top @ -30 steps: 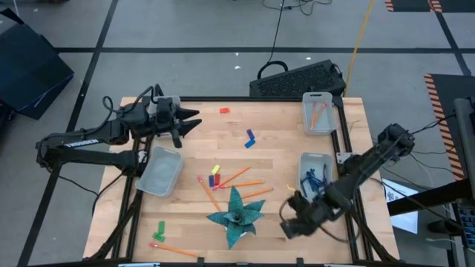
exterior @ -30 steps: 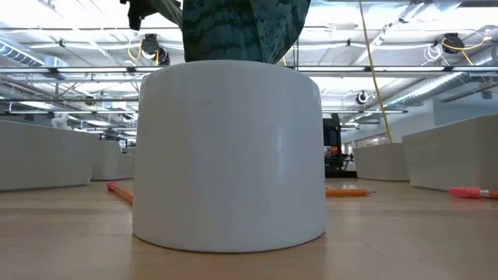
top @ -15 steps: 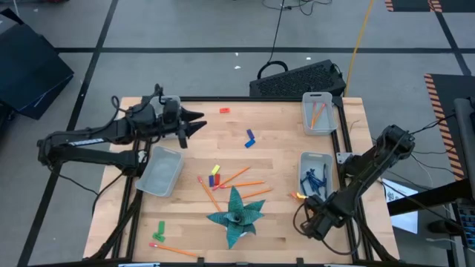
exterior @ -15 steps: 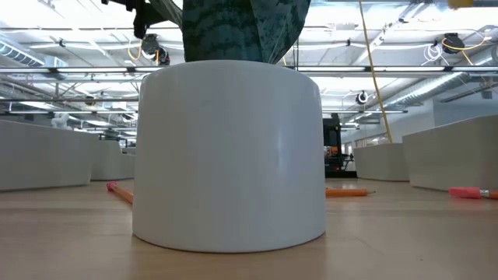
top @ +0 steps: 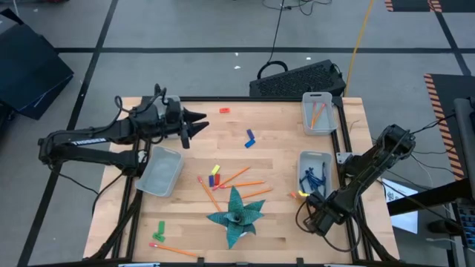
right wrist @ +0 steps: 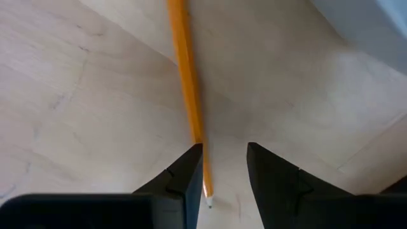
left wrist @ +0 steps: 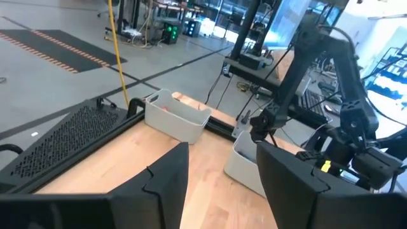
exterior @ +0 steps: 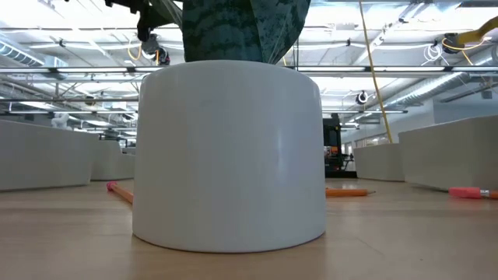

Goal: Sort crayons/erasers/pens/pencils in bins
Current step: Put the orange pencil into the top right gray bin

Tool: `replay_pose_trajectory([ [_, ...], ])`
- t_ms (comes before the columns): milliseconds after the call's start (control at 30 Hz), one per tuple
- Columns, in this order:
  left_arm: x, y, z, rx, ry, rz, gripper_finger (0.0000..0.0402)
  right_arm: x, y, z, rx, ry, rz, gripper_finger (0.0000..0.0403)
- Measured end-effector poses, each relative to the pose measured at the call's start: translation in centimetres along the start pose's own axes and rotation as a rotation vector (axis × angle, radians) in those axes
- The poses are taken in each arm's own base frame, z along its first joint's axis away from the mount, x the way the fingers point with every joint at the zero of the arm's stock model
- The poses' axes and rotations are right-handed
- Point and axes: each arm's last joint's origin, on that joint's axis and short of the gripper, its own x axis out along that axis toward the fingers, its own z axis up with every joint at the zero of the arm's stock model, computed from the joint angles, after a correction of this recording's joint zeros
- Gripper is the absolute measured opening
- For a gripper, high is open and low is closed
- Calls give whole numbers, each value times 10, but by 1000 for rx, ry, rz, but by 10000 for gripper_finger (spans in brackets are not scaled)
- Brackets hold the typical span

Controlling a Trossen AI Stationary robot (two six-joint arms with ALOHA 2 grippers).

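A pencil (right wrist: 186,95) is lying against the right gripper (right wrist: 224,166), running up past its left-hand finger (right wrist: 184,175) with the sharpened tip just between the two fingers; whether the fingers are pinching it I cannot tell. In the high view the right gripper (top: 310,204) is sitting at the near right of the table (top: 282,141), just beside the near right bin (top: 315,175), which is holding the dark blue pens (top: 312,180). The far right bin (top: 318,113) is holding orange pencils (top: 317,115). More pencils (top: 241,182) are lying loose mid-table beside the potted plant (top: 236,213). The left gripper (top: 194,122) is hovering over the far left of the table, fingers spread with nothing between them, near the left bin (top: 159,170).
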Motion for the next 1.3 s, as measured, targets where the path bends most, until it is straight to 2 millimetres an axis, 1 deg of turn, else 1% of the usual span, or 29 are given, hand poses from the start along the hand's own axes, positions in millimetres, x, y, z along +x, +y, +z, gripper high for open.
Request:
replay_pose_trajectory([
  [167, 0, 0, 1, 7, -8, -3, 186, -5, 7, -4, 15, 28, 23, 114],
  [267, -1, 0, 1, 25, -12, -4, 186, -19, 16, -8, 15, 38, 28, 114],
  [433, -1, 0, 1, 62, -11, -4, 186, -43, 23, -15, 21, 17, 2, 114],
  [500, -1, 0, 1, 72, -11, -3, 186, -46, 28, -20, 26, 12, 14, 114],
  [600, -1, 0, 1, 78, -11, -3, 186, -36, 28, -30, 15, -11, -11, 114],
  [733, -1, -1, 1, 75, -9, -10, 186, -12, 29, -42, -35, -43, -87, 114],
  [833, -1, -1, 1, 74, -4, -26, 186, 5, 29, -46, -100, -93, -137, 114],
  [900, -1, -1, 1, 60, -4, -27, 186, 12, 30, -44, -129, -109, -163, 114],
  [1067, -1, -2, 2, 38, -13, -30, 186, 13, 33, -39, -128, -117, -168, 114],
  [1200, -1, -2, 2, 31, -18, -32, 186, 12, 32, -35, -178, -137, -155, 114],
  [1300, -1, -2, 3, 31, -19, -32, 186, 16, 32, -29, -204, -108, -133, 108],
])
